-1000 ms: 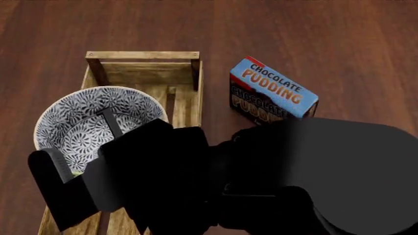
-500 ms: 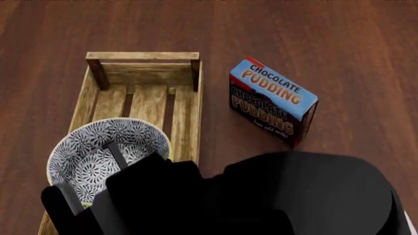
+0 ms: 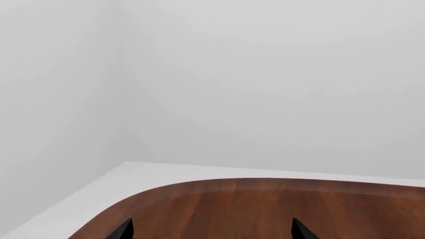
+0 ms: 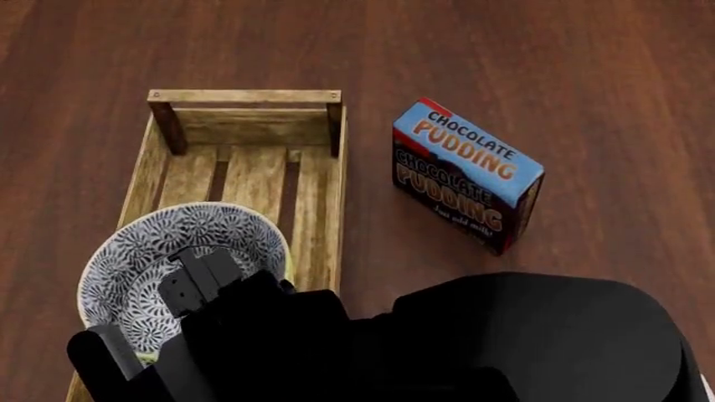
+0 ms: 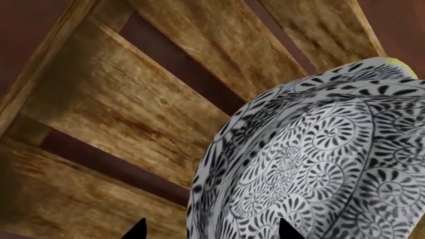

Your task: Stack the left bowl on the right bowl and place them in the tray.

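The tray (image 4: 246, 113) is a long light-wood crate running away from me. A black-and-white patterned bowl (image 4: 223, 234) sits in its near half. A yellow-green sliver (image 4: 290, 266) shows beneath its rim; I cannot make out more of a second bowl. My right gripper (image 4: 151, 310) straddles the bowl's near-left wall, one finger (image 4: 201, 275) inside and one outside. In the right wrist view the gripper (image 5: 210, 233) has its tips wide apart, with a gap between the outer tip and the bowl (image 5: 319, 159). My left gripper (image 3: 210, 234) is open and empty over bare table.
A blue-and-brown chocolate pudding box (image 4: 467, 174) stands right of the tray. My right arm (image 4: 480, 343) hides the tray's near end. The left wrist view shows the table's curved edge (image 3: 153, 186) and a white wall.
The right gripper brought the bowl from over the tray's middle down into its near half. In the last half second the bowl stayed put and the inner finger looms larger.
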